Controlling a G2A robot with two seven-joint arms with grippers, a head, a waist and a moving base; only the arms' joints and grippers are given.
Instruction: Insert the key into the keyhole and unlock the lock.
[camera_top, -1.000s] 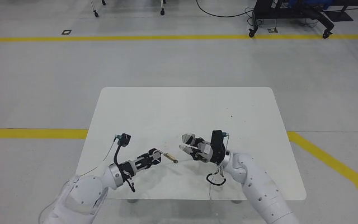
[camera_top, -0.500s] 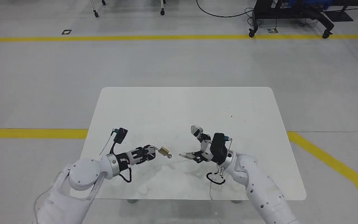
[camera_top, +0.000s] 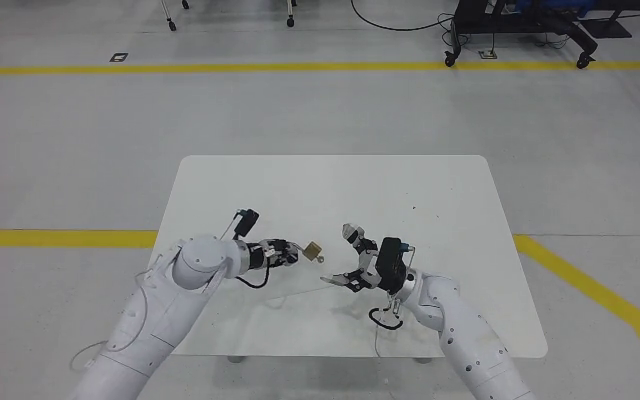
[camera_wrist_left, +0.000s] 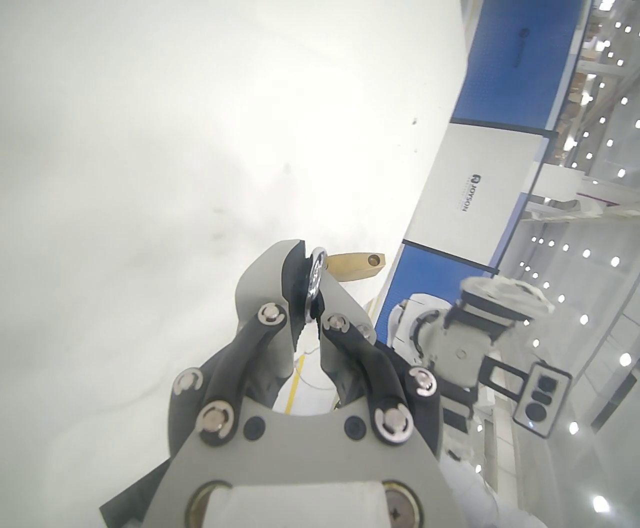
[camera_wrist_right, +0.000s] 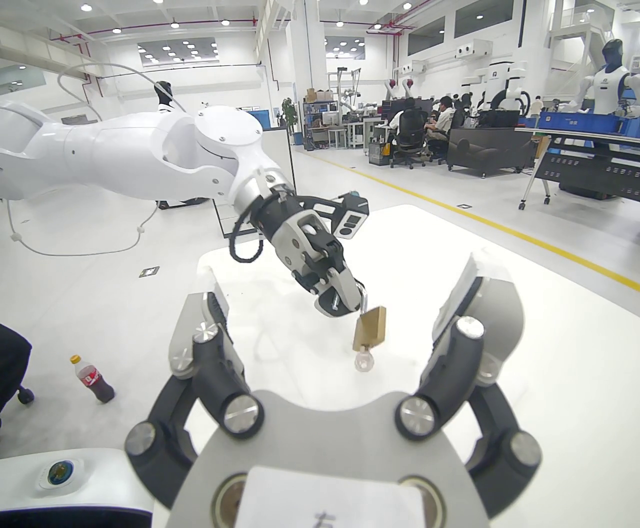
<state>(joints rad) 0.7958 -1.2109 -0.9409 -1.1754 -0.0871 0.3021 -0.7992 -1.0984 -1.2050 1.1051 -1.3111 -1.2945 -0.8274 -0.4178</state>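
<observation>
The left hand is pressed together on the padlock's steel shackle. The brass padlock hangs below its fingertips over the middle of the tabletop. The key sticks out of the bottom of the padlock and seems seated in the keyhole, though how deep is hard to tell.

The right hand is spread wide and holds nothing. It sits at about 4 o'clock from the padlock, near it but apart, and faces the key's head.

By my reading the insertion is done and no turn is under way. The next move calls for the left hand to set the padlock down and let go while the right hand stays open and still.

The tabletop's near edge lies at 6 o'clock, closer than the rest. The widest stretch of tabletop runs toward 12 and 3 o'clock.
</observation>
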